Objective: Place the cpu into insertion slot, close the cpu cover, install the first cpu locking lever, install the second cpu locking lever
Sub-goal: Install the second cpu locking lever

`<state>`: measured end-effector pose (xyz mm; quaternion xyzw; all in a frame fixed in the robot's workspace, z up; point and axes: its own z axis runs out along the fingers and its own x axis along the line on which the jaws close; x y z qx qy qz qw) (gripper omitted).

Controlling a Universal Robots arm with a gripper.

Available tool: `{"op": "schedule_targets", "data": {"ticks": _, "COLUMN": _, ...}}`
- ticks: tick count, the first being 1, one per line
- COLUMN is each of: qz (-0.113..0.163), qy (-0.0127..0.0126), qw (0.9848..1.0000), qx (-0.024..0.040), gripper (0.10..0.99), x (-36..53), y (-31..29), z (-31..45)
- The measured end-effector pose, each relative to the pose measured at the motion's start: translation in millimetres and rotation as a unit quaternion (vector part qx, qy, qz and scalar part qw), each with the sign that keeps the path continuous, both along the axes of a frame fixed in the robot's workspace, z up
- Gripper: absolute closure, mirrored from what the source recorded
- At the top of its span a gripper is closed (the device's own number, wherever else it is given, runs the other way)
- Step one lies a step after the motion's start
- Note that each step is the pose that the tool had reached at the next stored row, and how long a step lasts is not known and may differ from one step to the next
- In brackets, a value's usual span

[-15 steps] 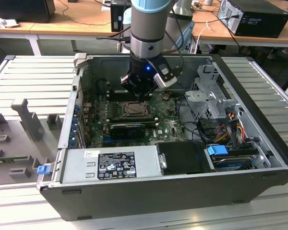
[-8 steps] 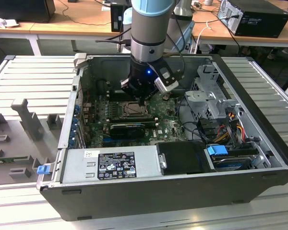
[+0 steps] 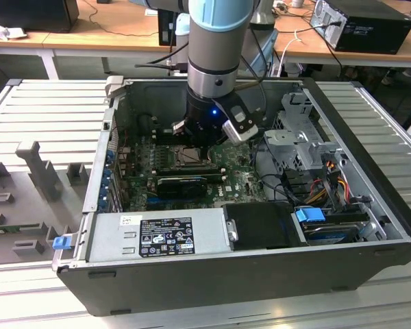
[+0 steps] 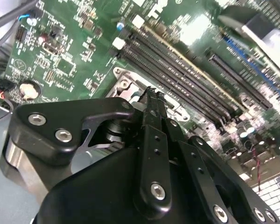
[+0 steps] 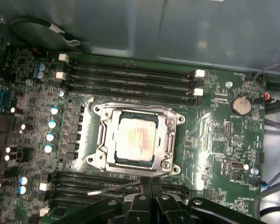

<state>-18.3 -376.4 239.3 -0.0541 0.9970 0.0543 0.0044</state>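
Observation:
The cpu [image 5: 137, 138], a pale square chip, lies in the insertion slot [image 5: 175, 119] on the green board. The cpu cover [image 5: 102, 135], a dull metal frame, lies flat around it. A thin metal locking lever [image 5: 113, 188] runs along the socket's edge up to my fingertips. My gripper [image 5: 149, 181] is shut, its black fingers pressed together right at that socket edge; I cannot tell whether they pinch the lever. In the second wrist view the gripper [image 4: 151, 92] stands over a socket corner [image 4: 123, 81]. In the exterior view the gripper [image 3: 195, 144] hangs low inside the open computer case.
Long black memory slots [image 5: 130, 77] flank the socket on both sides. A black graphics card [image 3: 181, 184] lies nearer the camera, then the power supply [image 3: 157, 236]. A drive cage [image 3: 301, 137] and cables [image 3: 315, 185] fill the exterior view's right. The case walls [image 3: 103, 157] close in.

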Motion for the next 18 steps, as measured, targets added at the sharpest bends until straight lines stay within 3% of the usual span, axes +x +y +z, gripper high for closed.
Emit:
{"op": "schedule_targets", "data": {"ticks": 5, "qz": 0.000, "qy": 0.0000, "qw": 1.0000, "qx": 0.0000, "gripper": 0.980, "x": 0.0, "y": -5.0, "z": -0.1}}
{"op": "schedule_targets", "data": {"ticks": 6, "qz": 0.000, "qy": 0.0003, "qw": 1.0000, "qx": 0.0030, "gripper": 0.980, "x": 0.0, "y": -5.5, "z": -0.1}}
{"op": "schedule_targets", "data": {"ticks": 7, "qz": 0.000, "qy": 0.0010, "qw": 0.9999, "qx": 0.0146, "gripper": 0.980, "x": 0.0, "y": -5.9, "z": -0.2}}
{"op": "schedule_targets", "data": {"ticks": 9, "qz": 0.000, "qy": 0.0020, "qw": 0.9995, "qx": 0.0301, "gripper": 0.980, "x": -0.1, "y": -6.9, "z": -0.4}}
{"op": "schedule_targets", "data": {"ticks": 18, "qz": 0.000, "qy": 0.0022, "qw": 0.9995, "qx": 0.0302, "gripper": 0.980, "x": -5.6, "y": -10.5, "z": -1.3}}
